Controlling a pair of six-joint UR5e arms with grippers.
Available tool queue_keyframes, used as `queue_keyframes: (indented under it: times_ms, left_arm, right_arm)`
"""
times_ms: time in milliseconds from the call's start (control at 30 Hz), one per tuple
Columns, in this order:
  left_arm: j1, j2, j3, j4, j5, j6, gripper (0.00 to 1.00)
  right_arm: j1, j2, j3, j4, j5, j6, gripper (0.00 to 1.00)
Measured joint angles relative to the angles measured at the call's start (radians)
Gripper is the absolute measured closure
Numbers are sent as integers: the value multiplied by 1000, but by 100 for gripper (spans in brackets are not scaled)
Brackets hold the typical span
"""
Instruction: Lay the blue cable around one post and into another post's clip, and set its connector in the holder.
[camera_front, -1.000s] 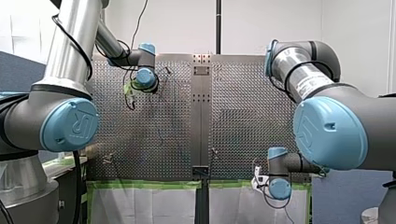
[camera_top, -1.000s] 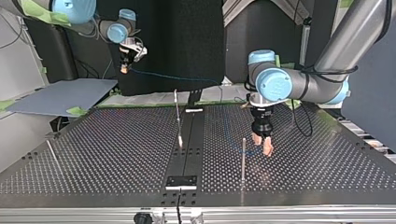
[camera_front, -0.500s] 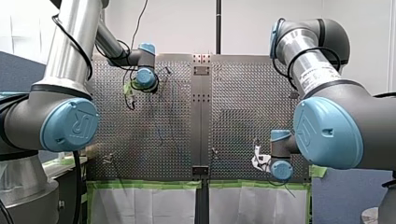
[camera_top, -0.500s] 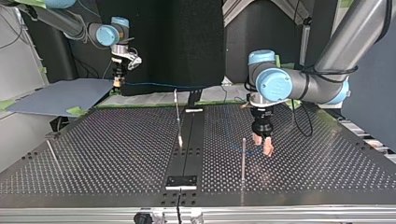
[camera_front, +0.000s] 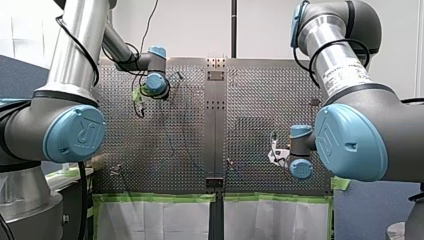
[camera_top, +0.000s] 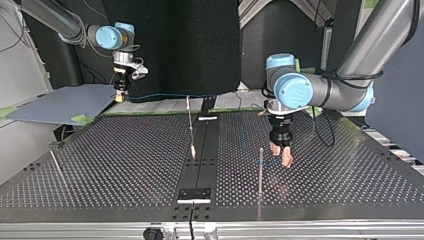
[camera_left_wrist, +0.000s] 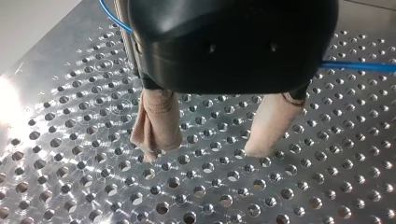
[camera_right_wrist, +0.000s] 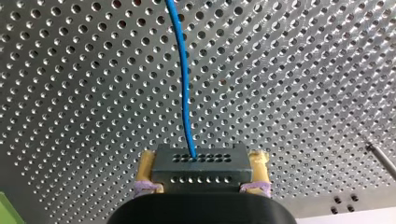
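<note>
In the right wrist view my right gripper (camera_right_wrist: 201, 184) is shut on a dark grey connector block (camera_right_wrist: 201, 165), its yellow pads (camera_right_wrist: 258, 163) on both sides. The blue cable (camera_right_wrist: 183, 79) runs straight out of the block over the perforated table. At the top view's left, this gripper (camera_top: 119, 96) hangs above the table's far edge and the cable (camera_top: 165, 96) stretches from it toward the middle. My left gripper (camera_top: 280, 156) stands open just above the plate, beside a thin upright post (camera_top: 260, 170). Its beige pads (camera_left_wrist: 156, 123) hold nothing; the cable (camera_left_wrist: 359, 66) passes behind them.
A tilted post (camera_top: 190, 125) stands near the dark centre strip (camera_top: 200, 165), which has a small black bracket (camera_top: 195, 194) at its near end. Another thin post (camera_top: 56, 163) leans at the left. A grey board (camera_top: 65, 102) lies beyond the table's far left corner.
In the top view my right gripper has moved left and lower with the connector, and the cable behind it has levelled. My left arm has not moved.
</note>
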Motion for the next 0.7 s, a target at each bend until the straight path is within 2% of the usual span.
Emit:
queue_keyframes:
  times_ms: [133, 233, 467, 567, 700]
  left_arm:
    - [0, 0, 0, 0, 0, 1, 0]
    - [0, 0, 0, 0, 0, 1, 0]
    - [0, 0, -1, -1, 1, -10, 0]
    - [0, 1, 0, -2, 7, -33, 0]
    - [4, 0, -2, -1, 38, -73, 0]
  right_arm:
    - [3, 17, 0, 0, 0, -17, 100]
    - [7, 35, 0, -3, 0, -23, 100]
    - [13, 52, 0, -13, -1, -22, 100]
    - [13, 52, 0, -13, -2, -20, 100]
    - [13, 53, 0, -12, -2, -19, 100]
